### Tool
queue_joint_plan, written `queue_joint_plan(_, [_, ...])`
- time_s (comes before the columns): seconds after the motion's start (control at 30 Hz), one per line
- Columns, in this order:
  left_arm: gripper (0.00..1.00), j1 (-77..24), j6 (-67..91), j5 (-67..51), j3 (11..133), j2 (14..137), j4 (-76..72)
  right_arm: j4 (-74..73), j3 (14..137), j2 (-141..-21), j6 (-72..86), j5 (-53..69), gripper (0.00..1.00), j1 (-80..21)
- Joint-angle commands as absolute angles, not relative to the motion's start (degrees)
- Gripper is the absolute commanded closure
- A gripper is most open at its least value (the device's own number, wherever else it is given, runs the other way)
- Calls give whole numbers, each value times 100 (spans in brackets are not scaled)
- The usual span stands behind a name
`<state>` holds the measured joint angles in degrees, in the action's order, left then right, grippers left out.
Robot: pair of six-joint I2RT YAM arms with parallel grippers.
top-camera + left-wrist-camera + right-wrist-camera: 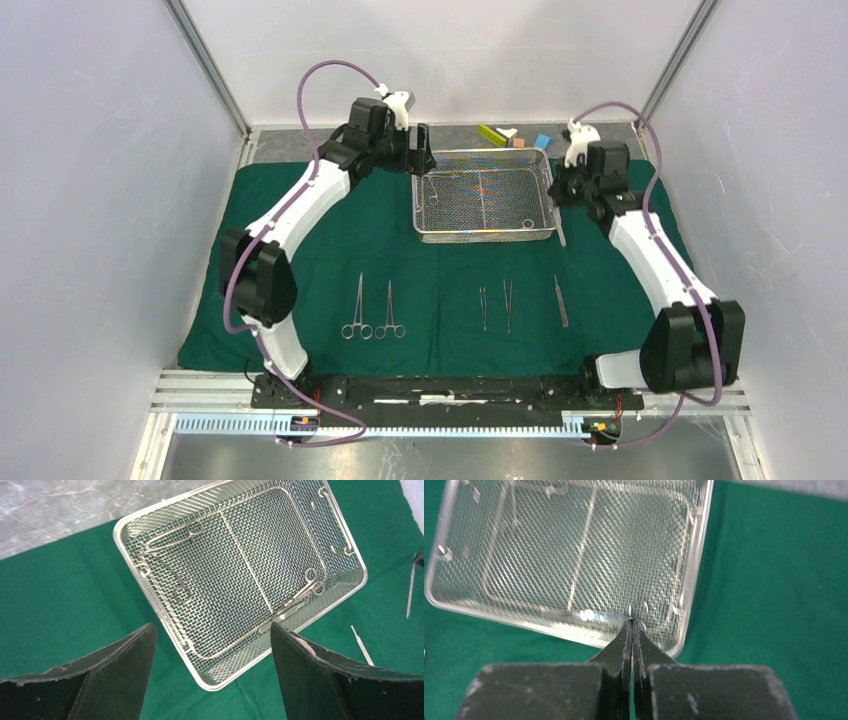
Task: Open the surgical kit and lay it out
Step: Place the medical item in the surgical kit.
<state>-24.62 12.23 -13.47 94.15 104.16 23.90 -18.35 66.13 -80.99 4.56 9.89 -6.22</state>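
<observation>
Left gripper spread wide above the far-left corner of the wire-mesh tray, black fingers well apart, nothing between them and nothing touched. Right gripper clenched tight at the tray's right side on a slim steel instrument — pinched edge-on between the pads, bright tip just showing past them in the wrist view, free end hanging just beside the tray's near-right corner, contact with the cloth impossible to tell. Dark green drape unfolded flat over the table, tray resting on it at the far middle. Laid out in a row on the near half: two ring-handled clamps side by side on the left, then two slim tweezers to the right, close together, and a scalpel handle set apart. Inside the tray, at least two more ringed tools: a left-side clamp along the left wall and a corner clamp at the near-right corner — a third, darker outline on the mesh too faint to call. Beyond the tray, past the drape's far edge: one yellow-green block, one brown block, one blue block.
</observation>
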Motion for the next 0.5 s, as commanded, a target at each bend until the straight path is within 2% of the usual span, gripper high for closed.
queue_joint_plan(0.0, [10,-2481,728,-906,9144,9854,2326,-2283,5698,-7431,193,845,100,-400])
queue_joint_plan(0.23, [9,-2479,571,-675,8706,9627,2183,-2224,4546,-6674,96,725,100,-101])
queue_joint_plan(0.47, [9,-2485,632,-668,8605,9563,2145,-2082,3868,-6614,80,815,100,311])
